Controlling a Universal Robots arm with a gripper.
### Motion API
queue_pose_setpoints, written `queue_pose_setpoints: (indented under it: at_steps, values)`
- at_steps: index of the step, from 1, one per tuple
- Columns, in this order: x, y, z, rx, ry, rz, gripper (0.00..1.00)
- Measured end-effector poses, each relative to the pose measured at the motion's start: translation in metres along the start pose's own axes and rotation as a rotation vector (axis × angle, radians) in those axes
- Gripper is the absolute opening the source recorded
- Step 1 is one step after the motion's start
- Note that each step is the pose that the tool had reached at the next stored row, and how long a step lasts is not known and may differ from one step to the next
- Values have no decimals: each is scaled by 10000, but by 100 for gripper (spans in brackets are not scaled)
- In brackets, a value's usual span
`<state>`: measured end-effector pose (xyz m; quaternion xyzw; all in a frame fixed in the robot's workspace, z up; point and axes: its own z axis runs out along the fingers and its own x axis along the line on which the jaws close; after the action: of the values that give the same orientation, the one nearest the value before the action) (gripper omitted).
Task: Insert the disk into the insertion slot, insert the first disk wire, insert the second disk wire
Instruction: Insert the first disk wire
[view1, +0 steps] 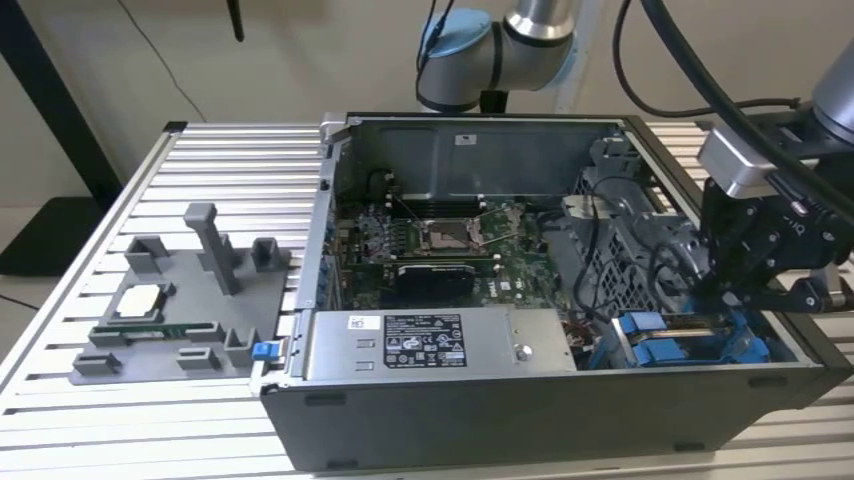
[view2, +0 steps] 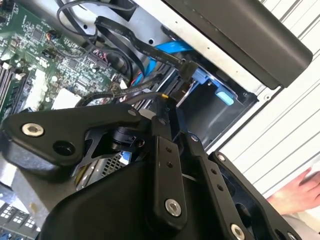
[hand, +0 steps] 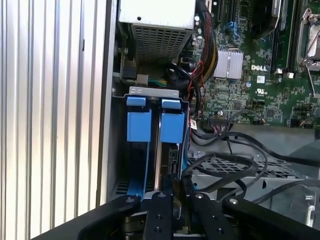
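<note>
Blue-framed silver-grey hard drive (hand: 157, 150) sits in the grey perforated-metal bay (hand: 152, 91), my black gripper (hand: 178, 195) near it, fingers together; I judge seating in hand, wanting a square push.

Label (view1: 424, 341), white and black, on power supply (view1: 534, 350): print too small to read.
Sticker (view1: 465, 139), white, on case back wall (view1: 400, 150): illegible.
Motherboard (hand: 260, 102): white silkscreen maker's mark (hand: 260, 67), certification symbols beside it.
</note>
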<state>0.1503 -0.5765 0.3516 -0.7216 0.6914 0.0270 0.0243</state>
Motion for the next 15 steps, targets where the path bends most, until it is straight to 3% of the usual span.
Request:
queue_pose_setpoints:
  at_steps: [15]
  values:
    - [8, -41, 87, 3, -25, 0, 0]
